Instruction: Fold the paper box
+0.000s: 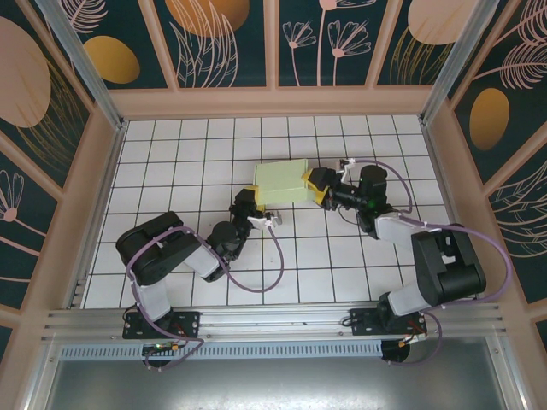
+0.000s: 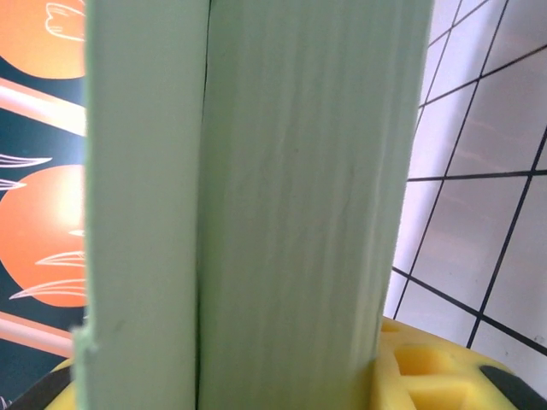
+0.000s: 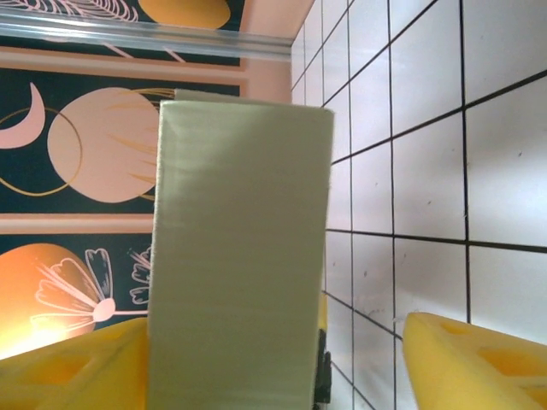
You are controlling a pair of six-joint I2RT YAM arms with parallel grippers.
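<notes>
The paper box, pale mint green and folded into a shallow rectangular block, sits a little past the middle of the bench, long side across. Its edges look straight and closed, with one seam running its length in the left wrist view. The left claw is at its near left corner, yellow pads pressed on both sides, so it holds the box. The right claw is at the right end and stands wide: one finger touches the card, the other is well apart, tiles showing between (whether the box is lifted I cannot tell). Open white tiles with black lines lie on every side. Peach-framed walls with dark panels, orange discs and leaf drawings enclose the bench
</notes>
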